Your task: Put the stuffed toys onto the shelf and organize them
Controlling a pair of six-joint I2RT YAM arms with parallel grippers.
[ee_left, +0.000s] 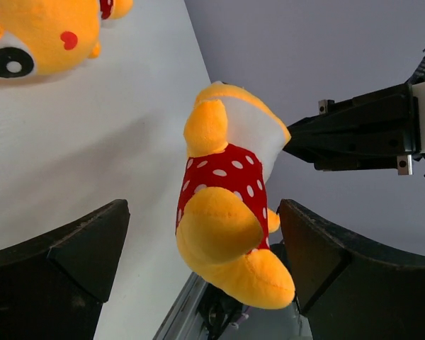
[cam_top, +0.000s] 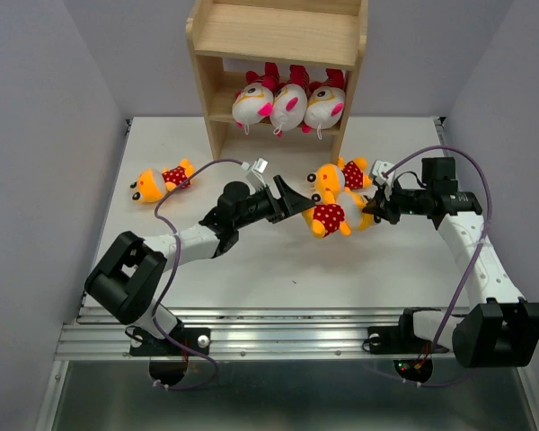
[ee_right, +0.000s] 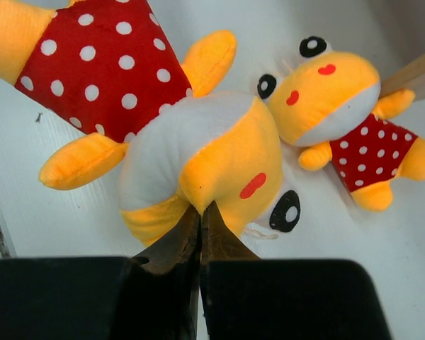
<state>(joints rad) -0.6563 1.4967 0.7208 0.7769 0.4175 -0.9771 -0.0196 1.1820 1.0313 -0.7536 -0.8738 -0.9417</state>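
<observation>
White tabletop (cam_top: 251, 287), grey walls. Right gripper (cam_top: 370, 211) pinched tight on the head of a yellow-orange plush doll in a red white-dotted shirt (cam_top: 331, 217), held mid-table. Left gripper (cam_top: 292, 196) spread wide, jaws either side of that doll's body, not touching. Second matching doll (cam_top: 340, 175) lies just behind it, third matching doll (cam_top: 160, 182) far left on the table. At the back, light wooden shelf (cam_top: 278, 36): three white-headed, pink-eared striped dolls (cam_top: 287, 106) lined up on one tier. Looks half done; three yellow ones left.
</observation>
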